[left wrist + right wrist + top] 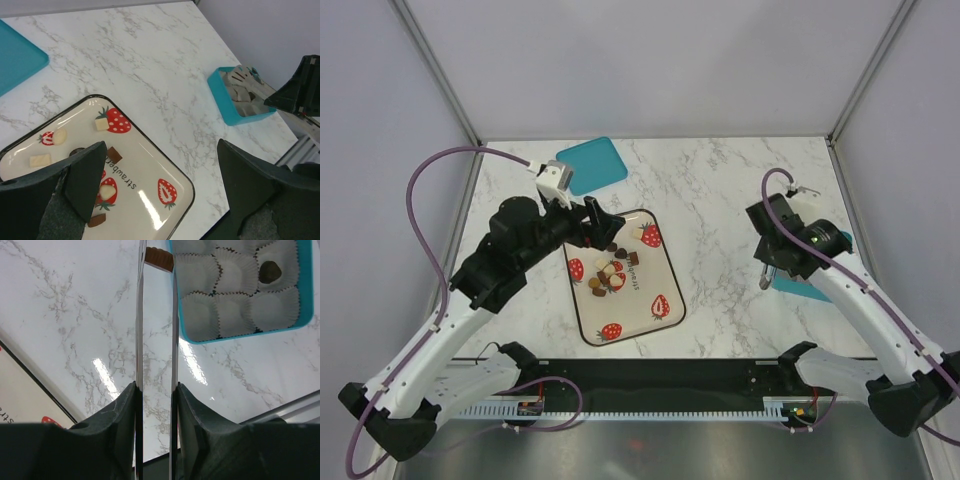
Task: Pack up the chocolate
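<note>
One chocolate (159, 259) between right claw (157, 247) tips

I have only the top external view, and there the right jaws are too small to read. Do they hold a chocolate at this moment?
Observer: Yes. The right wrist view shows the right gripper pinching a brown chocolate piece beside the teal box edge.
Operator: How full is the box?
Observer: One dark round chocolate sits in a paper cup; the other cups in view look empty.
Operator: And the left jaws?
Observer: The left gripper is wide open and holds nothing, above the strawberry tray.
</note>
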Controlling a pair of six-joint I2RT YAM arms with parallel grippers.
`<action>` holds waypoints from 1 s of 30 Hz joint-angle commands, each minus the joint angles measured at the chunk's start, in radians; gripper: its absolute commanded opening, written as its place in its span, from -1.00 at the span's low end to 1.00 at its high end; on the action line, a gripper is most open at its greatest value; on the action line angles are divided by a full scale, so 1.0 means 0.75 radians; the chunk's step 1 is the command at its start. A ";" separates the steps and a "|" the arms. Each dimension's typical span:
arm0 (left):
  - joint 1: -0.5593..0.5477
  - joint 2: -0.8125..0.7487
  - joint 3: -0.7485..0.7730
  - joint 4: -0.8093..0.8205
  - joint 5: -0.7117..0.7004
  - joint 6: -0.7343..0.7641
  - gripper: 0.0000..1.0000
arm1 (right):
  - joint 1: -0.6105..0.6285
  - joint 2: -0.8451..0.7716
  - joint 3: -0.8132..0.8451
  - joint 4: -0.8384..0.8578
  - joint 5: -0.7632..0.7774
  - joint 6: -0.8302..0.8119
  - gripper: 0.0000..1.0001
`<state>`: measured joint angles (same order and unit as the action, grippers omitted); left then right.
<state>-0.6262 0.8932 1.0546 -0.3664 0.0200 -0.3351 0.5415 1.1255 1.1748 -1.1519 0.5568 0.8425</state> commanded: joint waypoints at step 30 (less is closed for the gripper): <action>-0.163 0.051 0.195 -0.583 0.151 -0.155 0.99 | -0.646 -0.008 0.082 -0.385 -0.135 0.045 -0.32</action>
<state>-0.7353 0.9344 1.2076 -0.7898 0.1913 -0.4999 0.0856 1.1179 1.2339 -1.3449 0.4221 0.8917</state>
